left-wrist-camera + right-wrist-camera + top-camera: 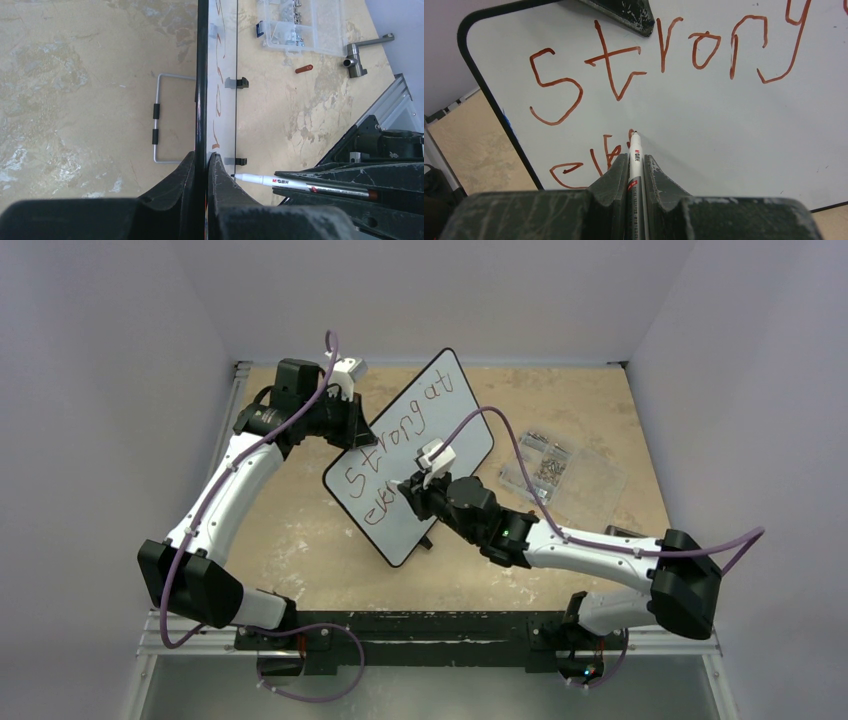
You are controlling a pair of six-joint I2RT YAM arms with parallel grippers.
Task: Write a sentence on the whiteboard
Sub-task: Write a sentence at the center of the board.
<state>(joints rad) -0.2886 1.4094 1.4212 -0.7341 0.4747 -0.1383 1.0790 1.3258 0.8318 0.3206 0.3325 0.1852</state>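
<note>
The whiteboard (440,430) stands tilted up on its edge in the middle of the table. My left gripper (345,400) is shut on its upper left rim; in the left wrist view (206,162) the jaws clamp the black rim (201,75). The sentence (649,55) reads "Strong" and more on the first line, with "ek" begun below (594,162). My right gripper (636,161) is shut on the red-and-white marker pen (634,155), whose tip touches the board after the "k". The pen also shows in the left wrist view (300,184).
A clear plastic box of metal bits (560,470) lies right of the board (305,25). A small red pen cap (303,68) and a grey metal fitting (357,57) lie on the table. A wire stand (162,117) sticks out behind the board.
</note>
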